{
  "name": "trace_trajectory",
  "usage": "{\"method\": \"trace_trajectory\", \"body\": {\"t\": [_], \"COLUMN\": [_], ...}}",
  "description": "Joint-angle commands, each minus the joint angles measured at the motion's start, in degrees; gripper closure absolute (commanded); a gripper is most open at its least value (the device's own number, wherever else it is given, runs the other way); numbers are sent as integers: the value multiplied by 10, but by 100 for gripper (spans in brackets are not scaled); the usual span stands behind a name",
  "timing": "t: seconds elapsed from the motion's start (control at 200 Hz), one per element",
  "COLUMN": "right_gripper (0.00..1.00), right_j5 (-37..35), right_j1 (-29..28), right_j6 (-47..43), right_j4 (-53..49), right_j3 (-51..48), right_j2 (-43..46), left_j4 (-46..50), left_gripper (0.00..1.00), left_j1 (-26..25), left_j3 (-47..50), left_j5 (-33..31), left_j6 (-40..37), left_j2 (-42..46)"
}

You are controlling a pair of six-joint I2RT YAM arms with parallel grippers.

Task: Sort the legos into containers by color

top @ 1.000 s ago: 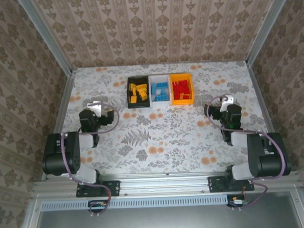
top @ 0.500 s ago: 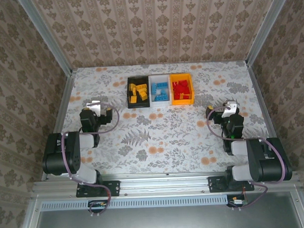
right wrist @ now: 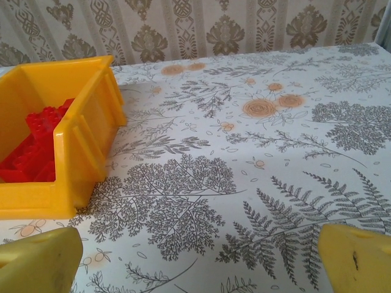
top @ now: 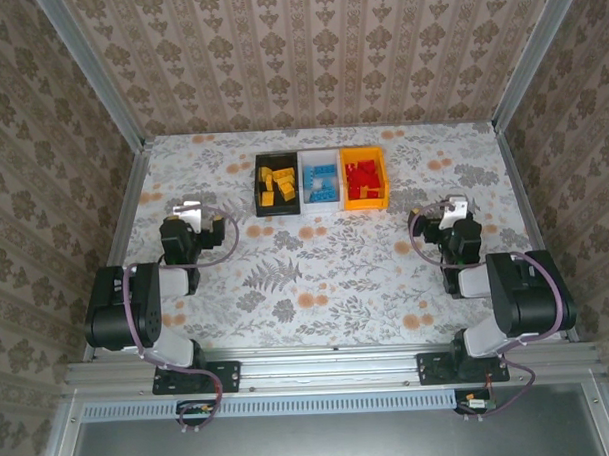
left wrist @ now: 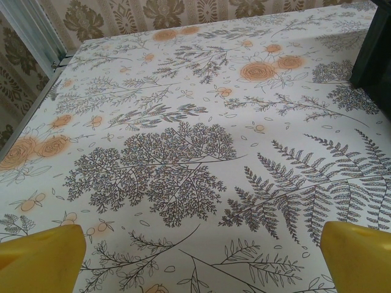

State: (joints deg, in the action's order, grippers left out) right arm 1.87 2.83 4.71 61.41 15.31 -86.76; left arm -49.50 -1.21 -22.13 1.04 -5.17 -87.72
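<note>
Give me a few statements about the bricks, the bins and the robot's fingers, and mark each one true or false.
1. The red bricks lie in the orange-yellow bin. True.
2. The blue bricks lie in the black bin. False: they lie in the white bin; the black bin holds the yellow bricks.
3. The right arm's fingers hold a red brick. False: they are spread open with nothing between them.
4. The left arm's fingers are open and empty. True.
5. The white bin sits between the other two. True.
</note>
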Motion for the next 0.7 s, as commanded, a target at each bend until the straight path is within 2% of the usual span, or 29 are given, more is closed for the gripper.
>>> {"method": "trace_trajectory", "body": {"t": [0.0, 0.245, 0.695], "right_gripper": [0, 0, 0], "right_j5": [-7, -18, -35], "right_j1": [-5, -20, -28], "right_j6": [-4, -18, -24], "right_j4": [-23, -117, -121], "right_j3": [24, 77, 79], "right_j2": [-6, -10, -9], "left_j4": [-9, -8, -8], "left_gripper": [0, 0, 0], "left_j1": [-2, -1, -1], "left_j3": [-5, -5, -5], "left_j5": [-2, -1, 0], "left_j6": [7, 7, 7], "left_j2": [-5, -4, -5]}}
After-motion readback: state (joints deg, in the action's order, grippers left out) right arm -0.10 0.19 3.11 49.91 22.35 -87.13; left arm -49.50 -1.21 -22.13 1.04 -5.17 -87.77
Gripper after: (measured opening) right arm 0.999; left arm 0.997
